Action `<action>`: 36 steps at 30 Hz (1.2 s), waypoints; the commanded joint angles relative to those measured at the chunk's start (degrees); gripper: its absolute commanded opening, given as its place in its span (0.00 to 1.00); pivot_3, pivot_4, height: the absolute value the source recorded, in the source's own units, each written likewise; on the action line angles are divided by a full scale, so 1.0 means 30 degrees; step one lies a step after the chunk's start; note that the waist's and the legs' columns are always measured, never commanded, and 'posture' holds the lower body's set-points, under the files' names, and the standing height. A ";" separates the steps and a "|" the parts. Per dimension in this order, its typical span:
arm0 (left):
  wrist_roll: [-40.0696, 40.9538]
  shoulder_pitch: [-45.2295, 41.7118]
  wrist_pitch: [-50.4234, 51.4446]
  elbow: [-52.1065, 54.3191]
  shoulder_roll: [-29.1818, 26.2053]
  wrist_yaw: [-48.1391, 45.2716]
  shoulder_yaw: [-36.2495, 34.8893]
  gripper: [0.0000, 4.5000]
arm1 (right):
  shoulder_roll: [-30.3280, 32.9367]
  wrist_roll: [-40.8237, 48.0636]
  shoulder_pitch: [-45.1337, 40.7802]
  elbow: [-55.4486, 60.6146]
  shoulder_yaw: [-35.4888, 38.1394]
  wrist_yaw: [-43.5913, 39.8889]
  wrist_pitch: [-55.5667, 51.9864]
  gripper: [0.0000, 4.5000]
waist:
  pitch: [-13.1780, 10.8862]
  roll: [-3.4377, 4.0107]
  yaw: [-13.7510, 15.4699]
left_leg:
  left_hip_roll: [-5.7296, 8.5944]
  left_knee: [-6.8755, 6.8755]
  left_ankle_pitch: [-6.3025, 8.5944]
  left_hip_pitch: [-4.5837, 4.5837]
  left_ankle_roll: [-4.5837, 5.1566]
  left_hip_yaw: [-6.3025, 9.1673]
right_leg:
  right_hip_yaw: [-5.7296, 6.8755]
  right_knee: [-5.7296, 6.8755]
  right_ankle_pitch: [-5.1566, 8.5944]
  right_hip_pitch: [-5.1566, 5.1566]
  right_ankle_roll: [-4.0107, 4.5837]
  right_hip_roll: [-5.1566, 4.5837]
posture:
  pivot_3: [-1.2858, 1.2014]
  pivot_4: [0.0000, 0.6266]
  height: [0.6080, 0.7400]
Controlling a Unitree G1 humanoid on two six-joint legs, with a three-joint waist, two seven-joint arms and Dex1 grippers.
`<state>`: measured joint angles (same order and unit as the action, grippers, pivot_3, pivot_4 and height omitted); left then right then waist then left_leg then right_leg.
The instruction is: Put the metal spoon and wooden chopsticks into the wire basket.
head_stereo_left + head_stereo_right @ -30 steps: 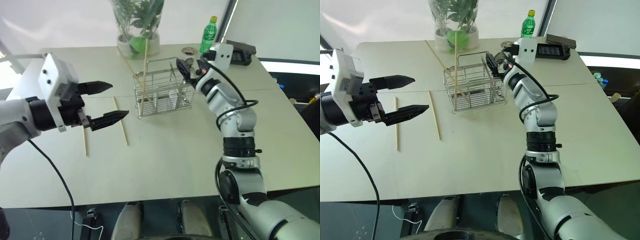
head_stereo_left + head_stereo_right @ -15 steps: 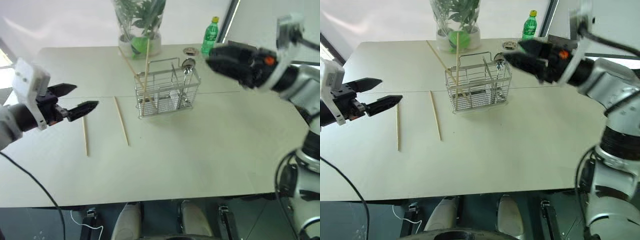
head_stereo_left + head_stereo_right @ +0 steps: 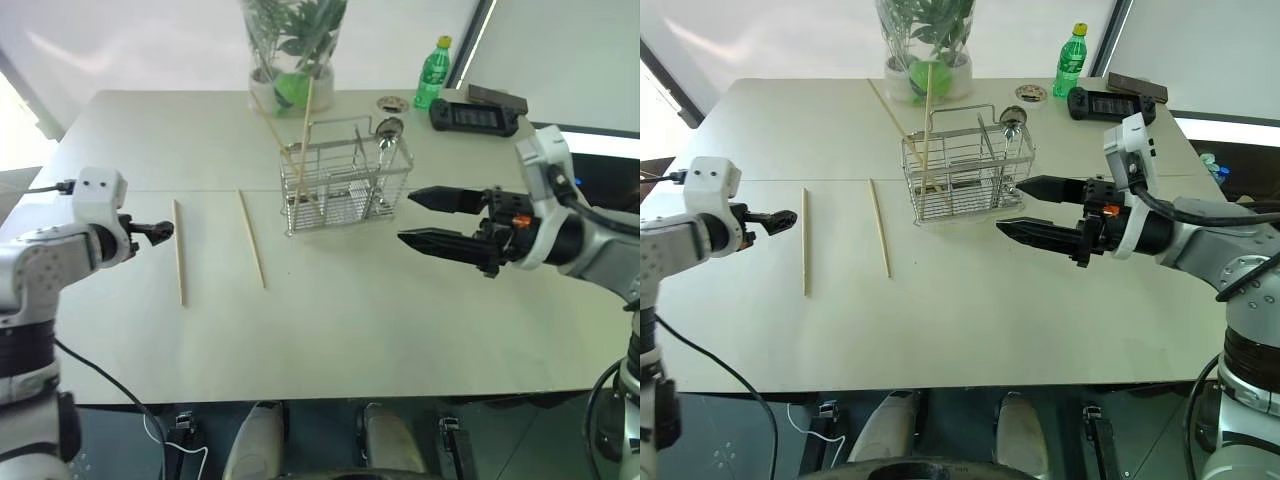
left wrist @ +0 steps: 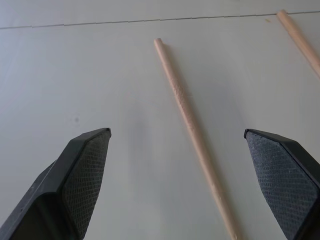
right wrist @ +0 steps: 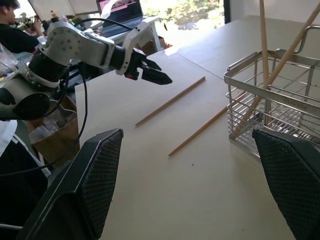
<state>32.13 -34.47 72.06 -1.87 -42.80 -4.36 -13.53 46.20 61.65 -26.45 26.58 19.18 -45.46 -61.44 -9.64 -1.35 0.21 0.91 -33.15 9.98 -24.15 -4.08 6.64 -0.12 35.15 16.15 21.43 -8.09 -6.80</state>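
The wire basket (image 3: 345, 185) stands mid-table. The metal spoon (image 3: 388, 127) stands in its right end, bowl up. Two wooden chopsticks (image 3: 305, 120) lean in its left part. Two more lie flat on the table to its left, one (image 3: 252, 238) nearer the basket and one (image 3: 179, 250) farther out. My left gripper (image 3: 160, 230) is low, just left of the outer stick, open; in the left wrist view that stick (image 4: 192, 130) runs between its fingers (image 4: 85, 170). My right gripper (image 3: 405, 217) hangs open and empty, right of the basket, pointing left.
A vase of green plants (image 3: 292, 60) stands behind the basket. A green bottle (image 3: 433, 72), a black controller (image 3: 475, 115) and a small round lid (image 3: 390, 102) sit at the back right. A person (image 5: 7, 10) and a laptop show beyond the table's left side.
My left gripper has sunk and moved left, down to the outer chopstick. My right gripper has pulled back from the basket and now points left. The spoon stays in the basket.
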 commanded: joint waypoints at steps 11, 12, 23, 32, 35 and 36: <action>-0.4549 -0.7633 -0.2765 -1.3165 0.2480 -0.0296 0.1244 1.00 | -0.0077 0.1904 0.1538 0.1277 0.0969 0.1761 0.1331 0.95 | 0.0004 -0.0036 0.0045 | 0.0003 0.0002 -0.0005 -0.0003 -0.0008 -0.0001 | 0.0011 0.0015 -0.0015 0.0000 -0.0054 -0.0001 | 0.52 0.24 0.85; -0.4823 -0.7965 -0.3023 -1.3928 0.2612 -0.0521 0.1431 1.00 | -0.0075 0.2016 0.1681 0.1321 0.1024 0.1824 0.1419 0.95 | 0.0004 -0.0036 0.0042 | 0.0004 0.0003 -0.0005 -0.0003 -0.0008 -0.0001 | 0.0012 0.0012 -0.0019 0.0001 -0.0063 0.0000 | 0.52 0.24 0.85; -0.6398 -1.0232 -0.4321 -1.8628 0.3789 -0.1979 0.1356 0.35 | 0.0182 0.2771 0.2793 0.1927 0.1197 0.2563 0.2056 0.97 | 0.0015 -0.0038 0.0215 | 0.0018 -0.0004 -0.0010 0.0019 -0.0018 0.0001 | 0.0013 0.0021 -0.0020 -0.0032 -0.0086 -0.0012 | 0.52 0.24 0.85; -0.6664 -0.9960 -0.6569 -1.8312 0.3907 0.0367 -0.0323 0.01 | 0.0477 0.3601 0.3022 0.1951 0.1341 0.3077 0.2131 0.97 | 0.0017 -0.0042 0.0154 | 0.0025 -0.0004 -0.0010 0.0023 -0.0019 0.0010 | 0.0013 0.0025 -0.0021 -0.0035 -0.0101 -0.0018 | 0.52 0.24 0.85; -0.6606 -0.9000 -0.9849 -1.5961 0.3796 0.0986 -0.1126 0.01 | 0.0642 0.3853 0.3198 0.1929 0.1486 0.3319 0.2078 0.97 | 0.0014 -0.0052 0.0066 | 0.0023 -0.0003 -0.0012 0.0023 -0.0020 0.0012 | 0.0012 0.0029 -0.0025 -0.0028 -0.0107 -0.0018 | 0.52 0.24 0.85; -0.6343 -0.8644 -1.0931 -1.4816 0.3854 0.0876 -0.1505 0.01 | 0.0706 0.3955 0.3257 0.1962 0.1529 0.3427 0.2059 0.97 | 0.0003 -0.0070 0.0041 | 0.0020 0.0002 -0.0012 0.0017 -0.0022 0.0011 | 0.0010 0.0028 -0.0027 -0.0016 -0.0105 -0.0018 | 0.52 0.24 0.85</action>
<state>12.73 -59.61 44.89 -52.09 -30.40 -2.17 -15.91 47.54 71.81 -16.36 31.15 21.40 -35.63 -56.35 -9.63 -1.56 0.34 0.96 -33.13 9.93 -24.12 -4.16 6.68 -0.09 35.26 16.07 21.41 -8.40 -6.85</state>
